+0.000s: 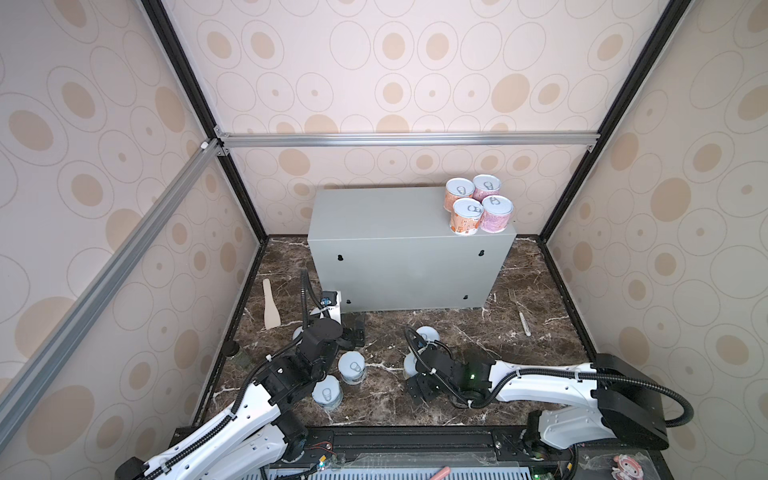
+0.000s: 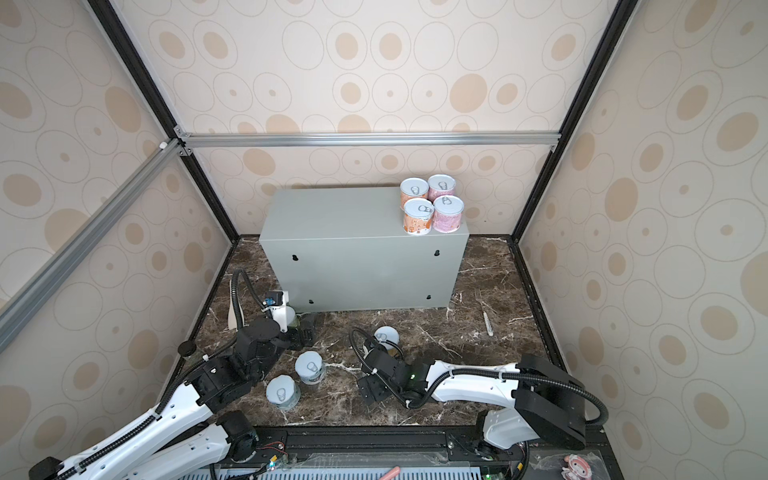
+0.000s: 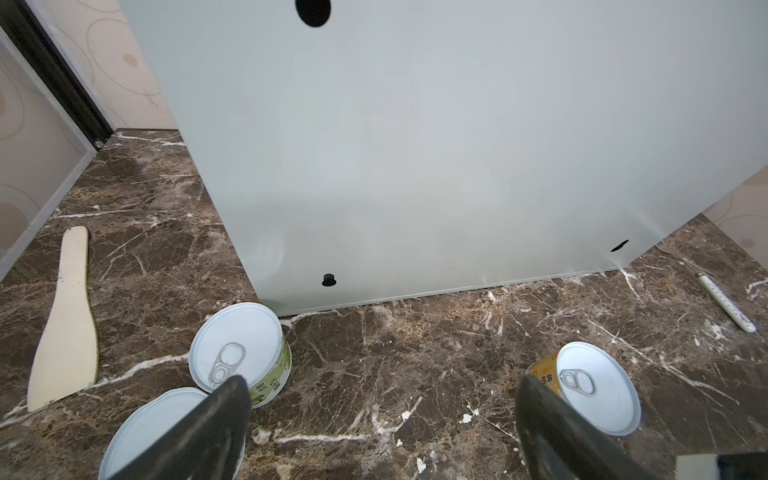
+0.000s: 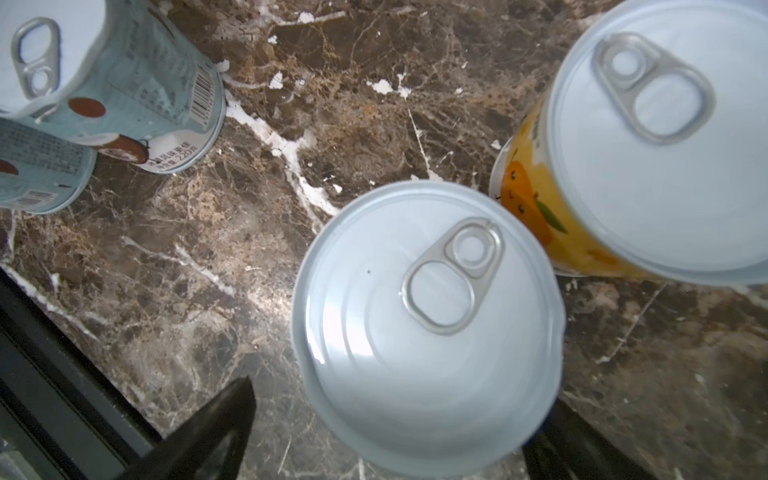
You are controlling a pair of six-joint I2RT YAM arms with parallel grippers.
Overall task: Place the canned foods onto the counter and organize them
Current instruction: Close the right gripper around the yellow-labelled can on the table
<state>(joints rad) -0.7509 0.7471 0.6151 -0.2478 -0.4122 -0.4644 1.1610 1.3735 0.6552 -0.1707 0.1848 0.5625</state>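
The grey counter (image 1: 407, 232) stands at the back with two orange and two pink cans (image 1: 478, 205) grouped on its right end. Two blue cans (image 1: 352, 368) stand on the marble floor between the arms. My left gripper (image 3: 382, 415) is open and low in front of the counter, over bare floor, with a green can (image 3: 241, 349) beside one finger and a yellow can (image 3: 594, 386) beside the other. My right gripper (image 4: 386, 436) is open above an upright can (image 4: 428, 328), its fingers either side of the lid, label hidden. The yellow can (image 4: 660, 145) stands just beyond.
A pale spatula (image 1: 271, 305) lies on the floor left of the counter, and a white-handled fork (image 1: 519, 311) lies to its right. A black rail (image 1: 415, 436) runs along the front edge. Patterned walls close in three sides.
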